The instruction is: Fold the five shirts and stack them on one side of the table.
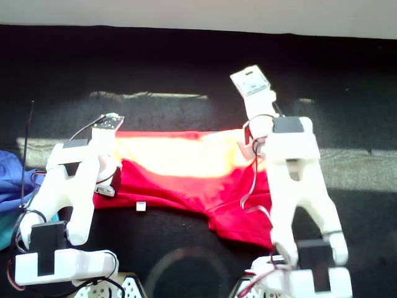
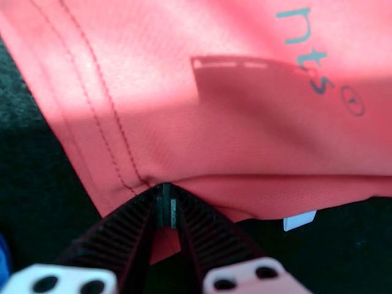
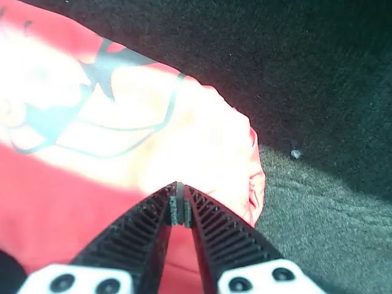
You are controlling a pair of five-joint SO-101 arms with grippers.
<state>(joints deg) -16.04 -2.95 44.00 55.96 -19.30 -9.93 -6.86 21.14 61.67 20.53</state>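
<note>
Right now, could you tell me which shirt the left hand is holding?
The red shirt, spread out centrally; the blue shirt lies bunched at the edge.

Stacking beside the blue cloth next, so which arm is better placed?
Left, probably: the left gripper pinches the red shirt at the edge nearest the blue cloth; the right gripper is empty above the far end.

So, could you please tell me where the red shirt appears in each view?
High view: red shirt spread mid-table between both arms.
Left wrist view: its hemmed edge at the left gripper.
Right wrist view: its bunched edge at the right gripper.
Shared landmark: black table cover.
</note>
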